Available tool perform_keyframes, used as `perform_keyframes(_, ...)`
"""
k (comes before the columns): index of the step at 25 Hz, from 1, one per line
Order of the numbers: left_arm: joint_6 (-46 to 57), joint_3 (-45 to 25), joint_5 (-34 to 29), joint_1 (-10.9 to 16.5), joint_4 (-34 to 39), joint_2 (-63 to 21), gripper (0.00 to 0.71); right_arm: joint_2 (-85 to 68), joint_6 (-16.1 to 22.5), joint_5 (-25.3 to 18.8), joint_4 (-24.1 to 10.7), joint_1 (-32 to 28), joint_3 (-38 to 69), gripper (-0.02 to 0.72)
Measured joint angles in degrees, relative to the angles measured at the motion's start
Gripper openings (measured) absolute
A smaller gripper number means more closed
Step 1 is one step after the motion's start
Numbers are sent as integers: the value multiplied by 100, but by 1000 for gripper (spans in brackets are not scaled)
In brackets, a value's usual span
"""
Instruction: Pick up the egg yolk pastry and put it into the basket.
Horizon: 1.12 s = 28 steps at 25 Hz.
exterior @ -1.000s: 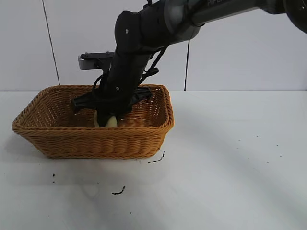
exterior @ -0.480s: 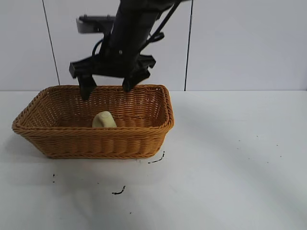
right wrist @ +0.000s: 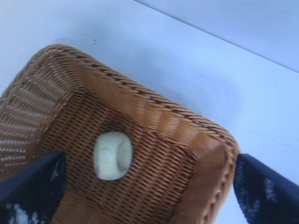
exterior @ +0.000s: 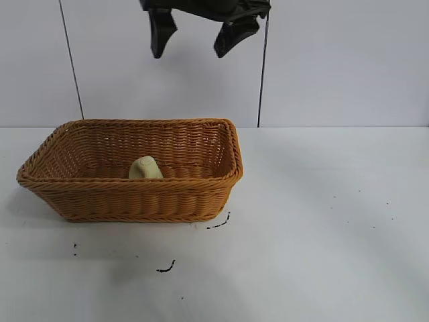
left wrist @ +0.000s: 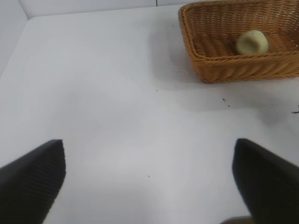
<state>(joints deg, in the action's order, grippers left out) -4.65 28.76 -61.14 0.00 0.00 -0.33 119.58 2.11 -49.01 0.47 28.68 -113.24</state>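
Observation:
The egg yolk pastry (exterior: 145, 168) lies on its side inside the orange-brown wicker basket (exterior: 134, 198), near the front wall. My right gripper (exterior: 194, 37) hangs open and empty high above the basket, at the top edge of the exterior view. Its wrist view looks down on the pastry (right wrist: 112, 155) on the basket floor (right wrist: 187, 140), between the spread fingers of the right gripper (right wrist: 149, 191). My left gripper (left wrist: 149, 186) is open and empty over bare table, away from the basket (left wrist: 233, 67) and the pastry (left wrist: 252, 42).
The basket stands on a white table (exterior: 322, 221) in front of a white wall. Small black marks (exterior: 166, 268) dot the table in front of the basket. A dark vertical seam (exterior: 261, 74) runs down the wall behind.
The right gripper let go of the pastry in the basket, opened, and rose straight up out of the basket to the top of the view. The pastry stays where it was set.

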Motion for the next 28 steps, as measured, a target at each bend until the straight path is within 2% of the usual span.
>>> perform_keyframes(9, 0, 0, 0, 0, 0, 0, 696, 0, -156, -672, -159, -1732, 0, 695)
perform_keyframes(15, 0, 0, 0, 0, 0, 0, 696, -6, -211, -1208, -174, -2521, 0, 695)
perform_keyframes(21, 0, 0, 0, 0, 0, 0, 696, -6, -211, -1916, -168, -2830, 0, 695)
perform_keyframes(25, 0, 0, 0, 0, 0, 0, 696, -10, -255, -2042, -132, -2849, 0, 695)
perform_keyframes(28, 0, 0, 0, 0, 0, 0, 696, -76, -255, -2042, 60, -2849, 13, 695)
